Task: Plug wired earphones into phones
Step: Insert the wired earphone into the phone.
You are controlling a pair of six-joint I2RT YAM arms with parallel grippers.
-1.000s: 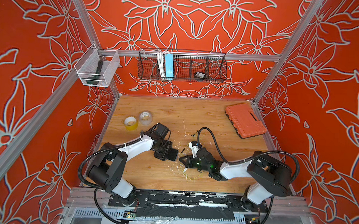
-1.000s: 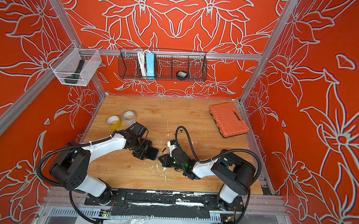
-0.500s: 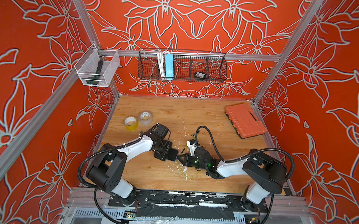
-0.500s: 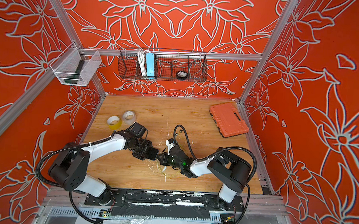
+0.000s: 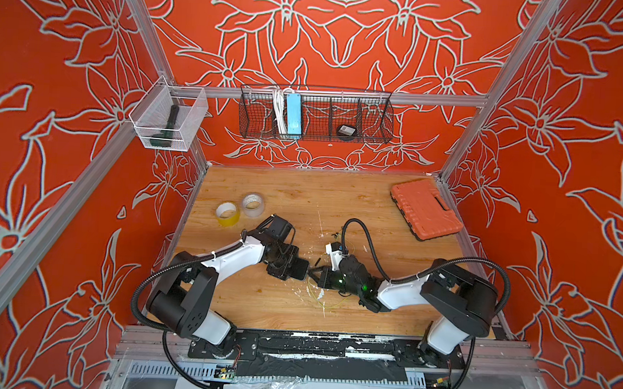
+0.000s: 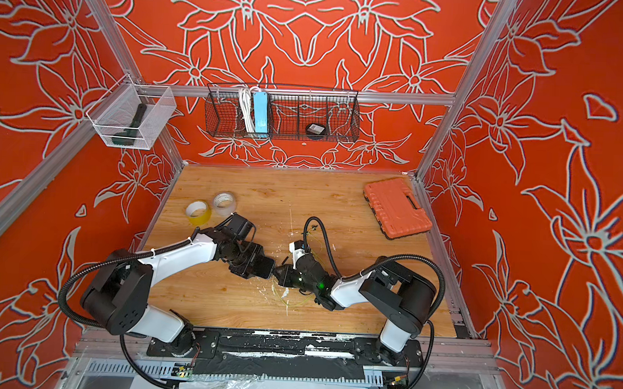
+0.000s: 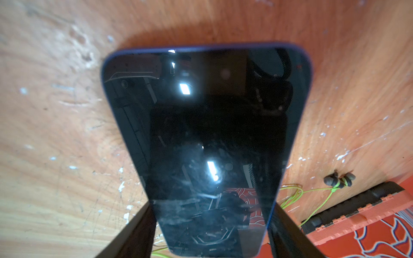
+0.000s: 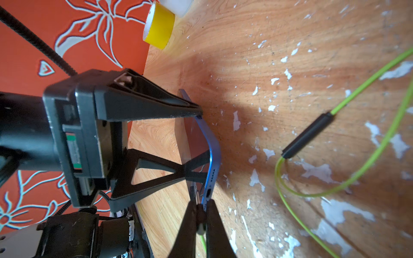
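Note:
My left gripper (image 5: 289, 267) is closed on the two long sides of the black phone (image 7: 201, 134), holding it off the wooden table; the glossy screen fills the left wrist view between the dark fingers (image 7: 143, 225). The phone's blue bottom edge (image 8: 212, 156) with its port faces my right gripper (image 8: 201, 204), which is shut on the dark plug (image 8: 200, 215) of the earphones. The plug's metal tip lies just beside the port, not in it. The yellow-green cable (image 8: 357, 174) with its dark inline piece (image 8: 306, 136) loops over the table. The earbuds (image 7: 339, 179) lie near the orange case.
An orange ribbed case (image 5: 425, 209) lies at the back right. A yellow tape roll (image 5: 227, 213) and a clear one (image 5: 253, 204) stand at the back left. A wire basket (image 5: 315, 114) and a mesh bin (image 5: 165, 118) hang on the walls.
My right gripper has moved left with the plug, closing the gap to the phone's bottom edge. The left arm and phone have barely moved.

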